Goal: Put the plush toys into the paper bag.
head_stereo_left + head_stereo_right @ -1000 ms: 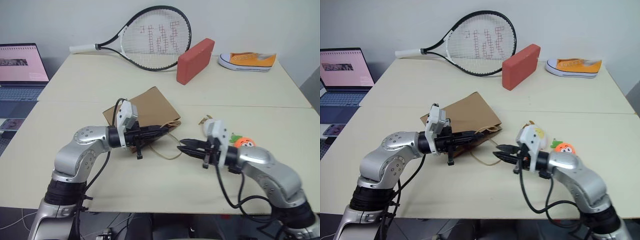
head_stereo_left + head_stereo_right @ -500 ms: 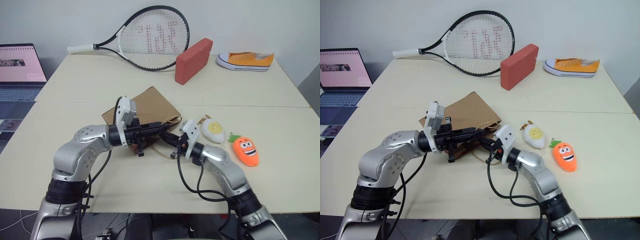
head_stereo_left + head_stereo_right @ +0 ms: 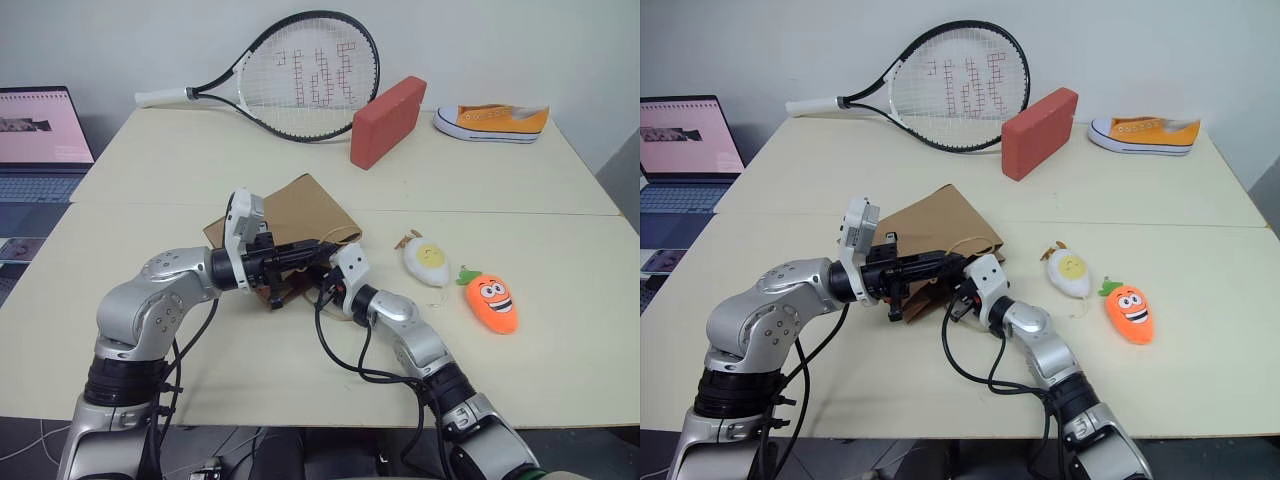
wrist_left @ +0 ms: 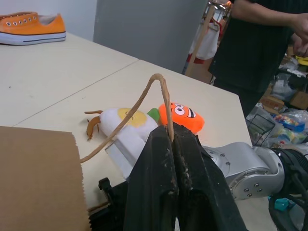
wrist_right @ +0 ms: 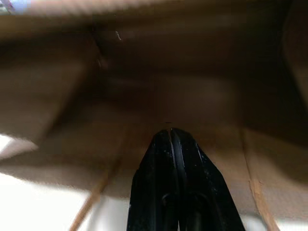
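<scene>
The brown kraft paper bag (image 3: 300, 215) lies flat on the cream table (image 3: 500, 190). One tan cord handle (image 4: 161, 86) is pinched by the left gripper (image 4: 172, 139), apparently for lifting the mouth; the right gripper (image 5: 172, 137), fingers pressed together, is pushed inside, presumably for widening. The white egg plush (image 3: 427, 261) and orange carrot plush (image 3: 493, 301) are left beside the bag.

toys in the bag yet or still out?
Out. The egg toy and carrot toy lie on the table, right of the paper bag.

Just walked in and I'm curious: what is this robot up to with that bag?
It is opening the paper bag lying flat on the table. Its left hand pinches one cord handle, while its right hand, shut, pokes into the bag's mouth. The egg toy and carrot toy lie beside it, not yet packed.
</scene>
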Robot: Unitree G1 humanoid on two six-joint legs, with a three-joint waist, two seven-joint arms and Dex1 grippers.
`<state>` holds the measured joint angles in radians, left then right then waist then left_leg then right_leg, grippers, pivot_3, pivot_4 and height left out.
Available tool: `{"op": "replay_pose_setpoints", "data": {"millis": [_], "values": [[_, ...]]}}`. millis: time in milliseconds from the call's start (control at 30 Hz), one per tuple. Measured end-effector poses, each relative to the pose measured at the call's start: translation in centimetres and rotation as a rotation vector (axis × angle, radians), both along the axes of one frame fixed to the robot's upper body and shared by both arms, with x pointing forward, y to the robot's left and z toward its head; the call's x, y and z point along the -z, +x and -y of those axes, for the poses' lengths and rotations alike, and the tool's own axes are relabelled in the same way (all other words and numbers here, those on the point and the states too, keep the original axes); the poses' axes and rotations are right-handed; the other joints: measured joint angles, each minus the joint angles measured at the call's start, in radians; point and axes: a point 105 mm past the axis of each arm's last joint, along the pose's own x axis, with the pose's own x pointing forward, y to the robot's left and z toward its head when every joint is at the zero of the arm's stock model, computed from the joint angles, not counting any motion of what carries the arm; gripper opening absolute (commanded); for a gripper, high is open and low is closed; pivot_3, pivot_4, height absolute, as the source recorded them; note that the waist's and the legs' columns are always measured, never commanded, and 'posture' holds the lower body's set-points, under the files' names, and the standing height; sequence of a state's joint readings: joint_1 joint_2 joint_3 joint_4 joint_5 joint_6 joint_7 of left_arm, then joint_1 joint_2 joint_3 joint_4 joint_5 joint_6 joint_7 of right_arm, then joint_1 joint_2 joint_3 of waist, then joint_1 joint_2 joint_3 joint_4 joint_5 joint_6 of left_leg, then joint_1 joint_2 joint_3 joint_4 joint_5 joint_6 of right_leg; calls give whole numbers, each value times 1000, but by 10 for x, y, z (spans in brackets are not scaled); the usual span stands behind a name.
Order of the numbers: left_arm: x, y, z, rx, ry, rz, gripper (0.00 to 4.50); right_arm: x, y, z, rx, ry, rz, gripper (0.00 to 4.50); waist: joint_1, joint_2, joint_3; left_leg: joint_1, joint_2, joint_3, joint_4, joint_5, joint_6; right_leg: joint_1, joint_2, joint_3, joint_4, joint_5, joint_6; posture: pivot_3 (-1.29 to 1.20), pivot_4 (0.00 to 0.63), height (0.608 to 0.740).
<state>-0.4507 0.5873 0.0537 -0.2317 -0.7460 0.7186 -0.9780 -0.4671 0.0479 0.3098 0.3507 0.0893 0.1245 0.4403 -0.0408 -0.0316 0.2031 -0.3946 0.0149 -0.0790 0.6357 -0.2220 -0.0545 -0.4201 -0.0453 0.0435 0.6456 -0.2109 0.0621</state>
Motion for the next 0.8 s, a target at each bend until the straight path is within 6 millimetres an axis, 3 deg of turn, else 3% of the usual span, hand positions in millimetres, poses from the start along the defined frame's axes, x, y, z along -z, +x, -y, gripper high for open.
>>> {"op": "replay_pose_setpoints", "data": {"millis": [367,667,800], "values": [[-63,27,-31,-173,-14,196,0,3,3,-3,50,-15,-34,38,-5,-2,-1,2,2,-2,0,0,0,2,3,1,1,0,-1,0,150,740],[-117,38,-32,-224,36,475,0,3,3,-4,57,-19,-46,38,-6,-2,-2,2,2,-1,0,0,0,2,4,1,0,0,-1,0,150,740],[-122,42,-28,-229,108,577,0,3,4,-4,62,-24,-48,38,-10,-2,-2,2,2,-1,-1,0,0,1,4,1,0,0,-1,0,150,740]]}}
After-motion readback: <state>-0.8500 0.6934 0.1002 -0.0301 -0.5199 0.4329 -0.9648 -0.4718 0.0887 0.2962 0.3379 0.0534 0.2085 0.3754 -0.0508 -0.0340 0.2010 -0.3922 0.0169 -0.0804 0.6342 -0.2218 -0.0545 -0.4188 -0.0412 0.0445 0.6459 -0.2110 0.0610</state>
